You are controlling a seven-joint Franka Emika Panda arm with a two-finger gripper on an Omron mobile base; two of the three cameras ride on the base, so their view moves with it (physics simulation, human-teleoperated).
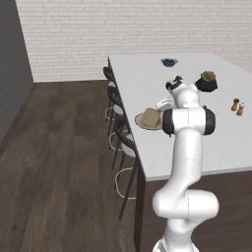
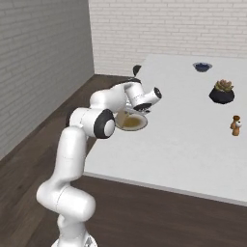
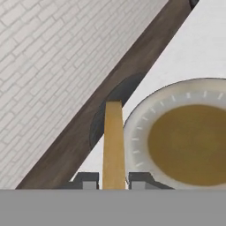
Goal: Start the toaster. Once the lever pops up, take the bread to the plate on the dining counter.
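My gripper [image 3: 113, 182] is shut on the bread [image 3: 113, 143], a tan slice seen edge-on between the two fingertips [image 3: 88, 180]. The slice hangs upright just above the near-left rim of the plate [image 3: 134, 132], a round beige plate with a brown middle. The plate [image 1: 140, 121] lies near the left edge of the white dining counter [image 1: 147, 78], with the bread [image 1: 150, 117] over it and my hand right of it. From the other side the bread [image 2: 126, 117] sits over the plate [image 2: 137, 126] under my wrist. The toaster is out of view.
On the counter stand a dark blue bowl [image 1: 169, 62] at the far end, a potted plant [image 1: 206, 81] and two small shakers [image 1: 237, 106] to the right. Dark stools [image 1: 118, 113] line the counter's left side over a wooden floor.
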